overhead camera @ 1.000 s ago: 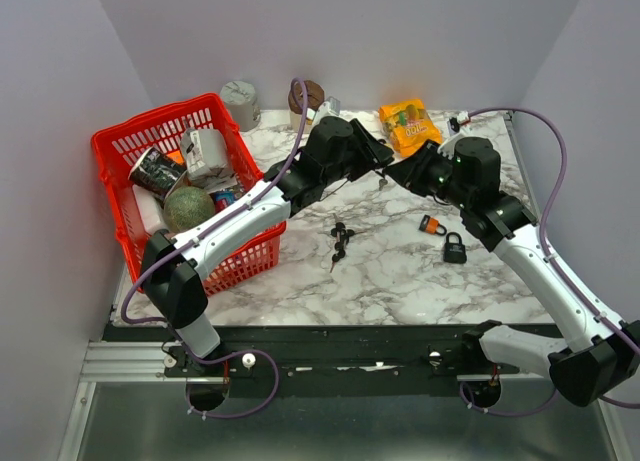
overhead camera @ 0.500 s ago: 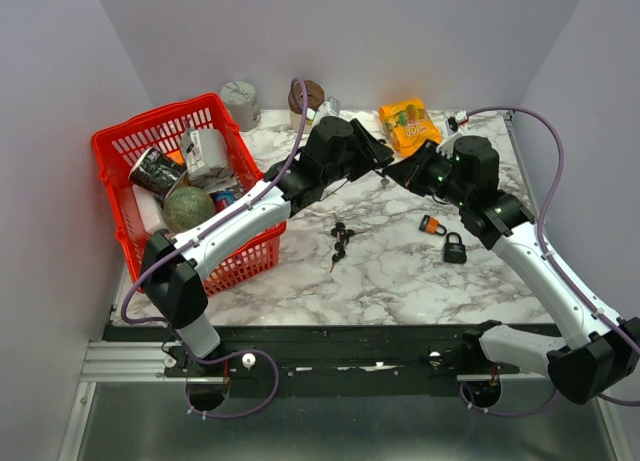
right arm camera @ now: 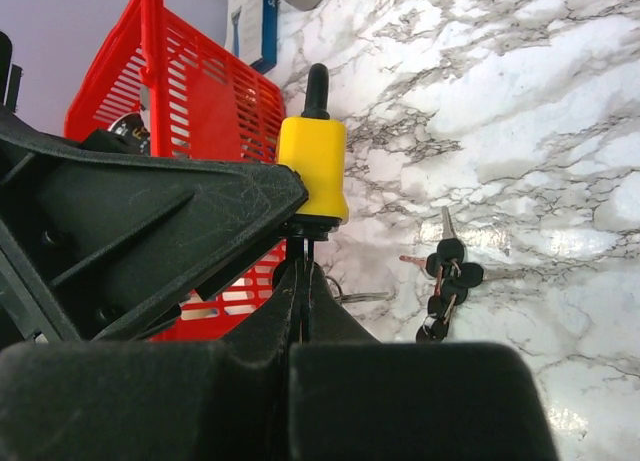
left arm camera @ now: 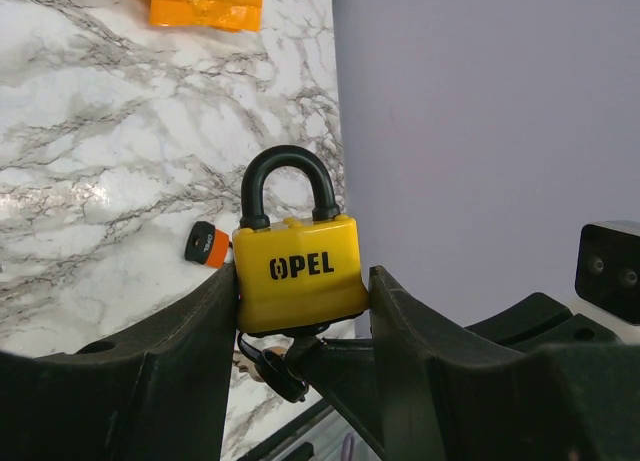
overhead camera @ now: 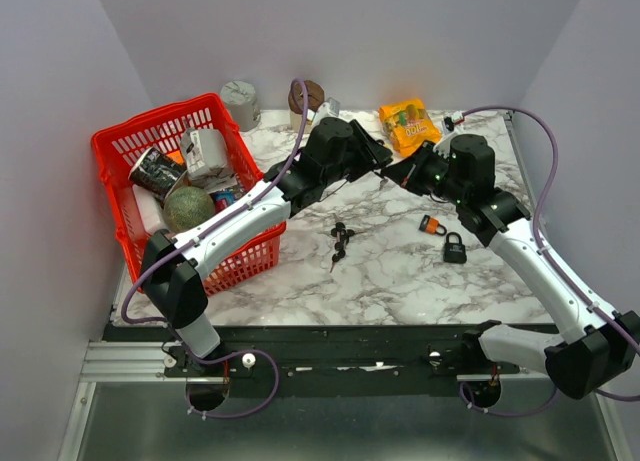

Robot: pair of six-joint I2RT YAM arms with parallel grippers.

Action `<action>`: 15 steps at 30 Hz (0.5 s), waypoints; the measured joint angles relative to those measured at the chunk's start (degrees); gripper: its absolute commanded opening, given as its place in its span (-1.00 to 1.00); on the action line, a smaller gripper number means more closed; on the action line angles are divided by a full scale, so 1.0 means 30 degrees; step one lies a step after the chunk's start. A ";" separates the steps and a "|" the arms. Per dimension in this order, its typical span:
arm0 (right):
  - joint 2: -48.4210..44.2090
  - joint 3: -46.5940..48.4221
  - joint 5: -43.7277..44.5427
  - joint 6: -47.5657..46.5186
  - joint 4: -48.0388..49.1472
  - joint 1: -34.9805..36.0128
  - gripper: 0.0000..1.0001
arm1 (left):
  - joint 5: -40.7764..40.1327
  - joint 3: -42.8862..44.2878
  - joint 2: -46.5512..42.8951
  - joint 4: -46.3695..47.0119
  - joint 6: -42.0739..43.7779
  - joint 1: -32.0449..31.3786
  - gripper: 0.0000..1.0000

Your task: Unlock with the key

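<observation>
- The left gripper (left arm camera: 300,303) grasps the yellow padlock (left arm camera: 297,271) by its 2 flat sides, shackle up and closed, the word OPEL facing the wrist camera.
- The right gripper (right arm camera: 300,286) has its fingers clenched on the key (right arm camera: 304,253), a thin blade that enters the bottom of the padlock.
- In the top view both grippers meet above the far middle of the marble table (overhead camera: 400,271), and the padlock is off the surface.
- From that meeting point, a bunch of black-headed keys (overhead camera: 340,243) lies at 7 o'clock.
- A small orange padlock (overhead camera: 432,224) and a black padlock (overhead camera: 454,249) lie near each other at 4 o'clock.
- An orange packet (overhead camera: 408,123) is at 1 o'clock, and a red basket (overhead camera: 120,151) full of items is at 9 o'clock.
</observation>
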 measured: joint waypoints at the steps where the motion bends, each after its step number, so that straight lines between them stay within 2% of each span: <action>1: 0.0007 0.0000 -0.0015 0.0000 0.0000 -0.0029 -0.99 | 0.0000 -0.0007 0.0000 0.0000 0.0015 0.0000 -1.00; 15: 0.0291 0.0000 -0.0036 -0.0015 0.0517 -0.0175 -0.99 | -0.0313 -0.0270 -0.0015 0.0539 0.0364 -0.0051 -1.00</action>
